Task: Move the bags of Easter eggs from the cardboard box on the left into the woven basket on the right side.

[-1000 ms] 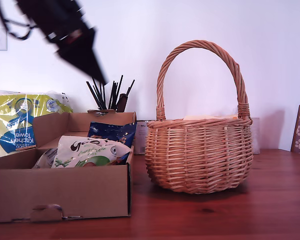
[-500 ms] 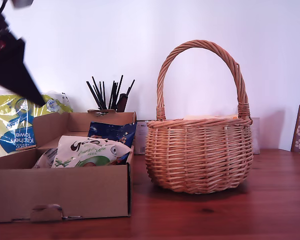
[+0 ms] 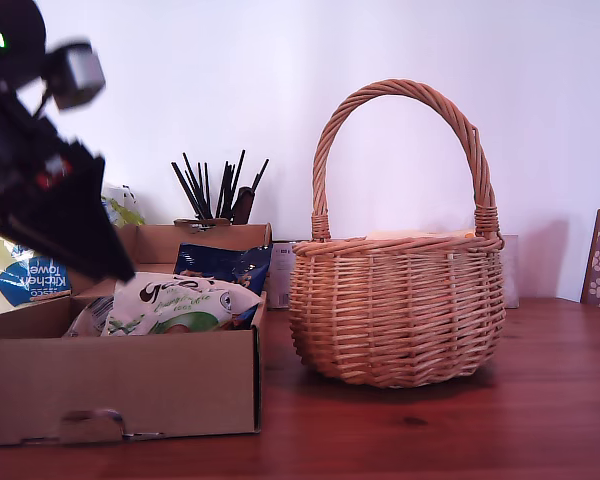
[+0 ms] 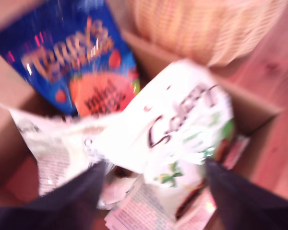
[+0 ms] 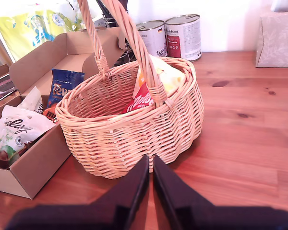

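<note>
Crinkly white-and-green sweet bag [image 4: 182,139] lies in your shallow brown cardboard box [image 3: 130,385]; my first gripper [image 4: 153,179] hangs spread wide above it, holding nothing. My second gripper [image 5: 150,179], pinched together, faces the round wicker basket [image 5: 134,129].

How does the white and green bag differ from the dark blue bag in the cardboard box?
The white and green bag lies at the front of the cardboard box, under my first gripper, whose jaws are open over it; the dark blue bag leans further back. The white one bears dark script, the blue one orange print. Both are crinkly plastic.
</note>
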Robot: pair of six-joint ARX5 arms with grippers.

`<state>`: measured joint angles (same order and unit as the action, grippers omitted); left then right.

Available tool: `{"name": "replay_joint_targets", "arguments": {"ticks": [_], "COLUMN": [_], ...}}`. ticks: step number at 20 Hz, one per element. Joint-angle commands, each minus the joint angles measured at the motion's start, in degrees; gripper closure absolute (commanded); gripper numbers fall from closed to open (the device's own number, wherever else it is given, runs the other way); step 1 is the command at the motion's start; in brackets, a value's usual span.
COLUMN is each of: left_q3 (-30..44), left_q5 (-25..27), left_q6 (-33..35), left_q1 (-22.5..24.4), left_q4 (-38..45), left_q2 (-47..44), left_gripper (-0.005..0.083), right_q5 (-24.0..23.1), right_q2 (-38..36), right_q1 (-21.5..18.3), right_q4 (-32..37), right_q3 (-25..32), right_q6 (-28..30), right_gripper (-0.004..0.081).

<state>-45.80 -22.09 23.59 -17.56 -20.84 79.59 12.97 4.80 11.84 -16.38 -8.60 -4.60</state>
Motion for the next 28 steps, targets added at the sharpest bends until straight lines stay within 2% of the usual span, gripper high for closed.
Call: {"name": "replay_joint_targets", "arguments": {"ticks": [1, 5, 8, 15, 16, 17, 20, 21, 24, 25, 28], "left_q3": [0.5, 0.5, 0.5, 0.5, 0.5, 0.5, 0.5, 0.5, 0.5, 0.5, 0.5], "left_q5": [-0.4, -7.6, -13.1, -17.7, -17.7, -17.7, -17.5, -17.5, -17.6, -17.6, -18.0], "left_q6": [-1.8, -5.7, -8.5, -10.1, -10.1, -10.0, -7.9, -7.3, -7.1, -7.1, -7.1], "left_q1": [0.7, 0.9, 0.2, -1.3, -1.4, -1.5, -2.0, -2.0, -2.0, -2.0, -2.0], "left_q4": [2.8, 10.4, 11.9, 10.5, 9.6, 8.7, 7.1, 7.3, 7.7, 8.1, 10.4], "left_q2": [2.8, 8.0, 10.9, 11.6, 11.6, 11.6, 11.6, 11.6, 11.6, 11.6, 11.6], "left_gripper": [-0.0008, -0.0008, -0.0008, 0.0, 0.0036, 0.0108, 0.039, 0.0434, 0.0447, 0.0491, 0.0732], "right_q5": [0.0, 0.0, 0.0, 0.0, 0.0, 0.0, 0.0, 0.0, 0.0, 0.0, 0.0], "right_q2": [0.3, 0.3, 0.3, 0.3, 0.3, 0.3, 0.3, 0.3, 0.3, 0.3, 0.3], "right_q1": [0.3, 0.3, 0.3, 0.3, 0.3, 0.3, 0.3, 0.3, 0.3, 0.3, 0.3], "right_q4": [0.2, 0.2, 0.2, 0.2, 0.2, 0.2, 0.2, 0.2, 0.2, 0.2, 0.2], "right_q3": [-0.2, -0.2, -0.2, -0.2, -0.2, -0.2, -0.2, -0.2, -0.2, -0.2, -0.2], "right_q6": [-0.1, -0.1, -0.1, -0.1, -0.1, -0.1, -0.1, -0.1, -0.1, -0.1, -0.1], "right_gripper": [0.0782, 0.0782, 0.0782, 0.0782, 0.0782, 0.0782, 0.0782, 0.0782, 0.0782, 0.0782, 0.0782]}}
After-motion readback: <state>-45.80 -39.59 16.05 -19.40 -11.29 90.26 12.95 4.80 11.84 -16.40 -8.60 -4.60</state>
